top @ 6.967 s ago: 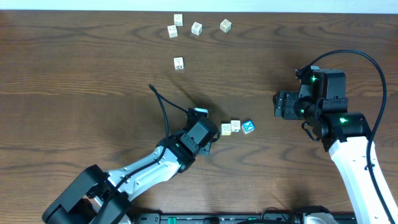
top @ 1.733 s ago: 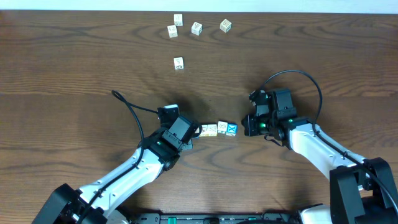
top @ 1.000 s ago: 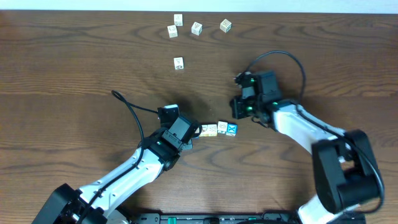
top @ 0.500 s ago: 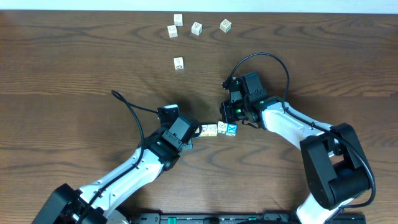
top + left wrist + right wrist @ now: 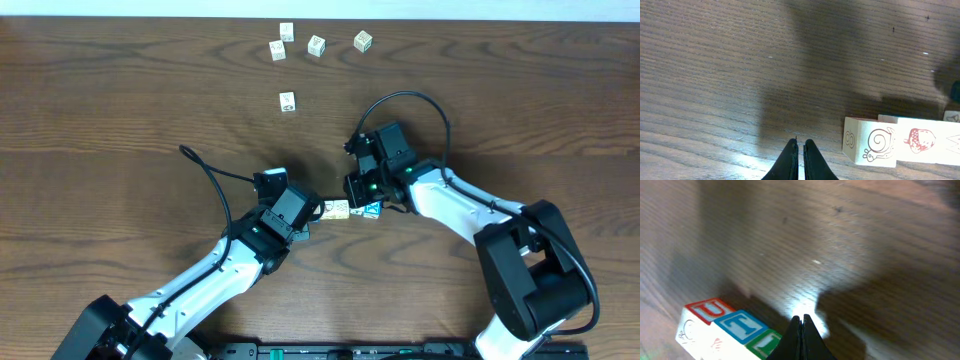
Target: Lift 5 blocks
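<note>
The blocks [image 5: 350,209] lie in a short straight row on the dark wooden tabletop [image 5: 120,120], side against side, between the two arms. From overhead the blue one with the white X [image 5: 372,210] sits at the row's right end, with cream ones to its left. How many make up the row cannot be told from above.

The left tool [image 5: 310,214] rests low at the row's left end, its fingers pressed together and pinching nothing. In the left wrist view the shut tips [image 5: 798,145] stand a little apart from the nearest block, which bears a drawn snail [image 5: 872,145]. A block with a red fruit [image 5: 920,140] touches that one on its far side.

The right tool [image 5: 361,196] is at the other end, just behind the blue block – also pressed together, holding nothing. Its wrist view shows the shut tips [image 5: 801,320] just beside blocks with red, blue and green letters [image 5: 730,325]; whether they touch cannot be told.

Well apart, near the far edge, sit four whitish cubes [image 5: 316,45], with a fifth cube [image 5: 287,101] alone a little nearer
</note>
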Available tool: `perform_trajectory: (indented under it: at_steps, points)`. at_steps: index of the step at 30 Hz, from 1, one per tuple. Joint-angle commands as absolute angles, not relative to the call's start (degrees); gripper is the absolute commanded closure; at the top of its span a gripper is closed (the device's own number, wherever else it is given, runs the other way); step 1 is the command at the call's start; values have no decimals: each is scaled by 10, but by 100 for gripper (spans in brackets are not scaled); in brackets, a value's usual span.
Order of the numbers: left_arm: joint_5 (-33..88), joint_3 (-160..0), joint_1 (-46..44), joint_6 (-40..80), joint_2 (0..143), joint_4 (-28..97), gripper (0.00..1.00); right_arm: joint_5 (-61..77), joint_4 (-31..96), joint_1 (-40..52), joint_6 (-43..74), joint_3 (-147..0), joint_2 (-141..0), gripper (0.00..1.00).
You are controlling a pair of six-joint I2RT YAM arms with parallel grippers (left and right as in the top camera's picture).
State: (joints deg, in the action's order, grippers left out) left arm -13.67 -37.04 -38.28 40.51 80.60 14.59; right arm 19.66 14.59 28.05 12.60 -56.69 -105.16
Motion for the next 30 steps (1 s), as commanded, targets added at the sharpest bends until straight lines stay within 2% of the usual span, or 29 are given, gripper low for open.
perform_trajectory:
  at_steps: [1, 30]
  points:
    - [-147, -366, -380, 408, 813, 148, 93, 197, 146, 286, 130, -576, -1054, 99]
    - [-147, -366, -380, 408, 813, 147, 93, 194, 148, 289, 119, -576, -1054, 99]
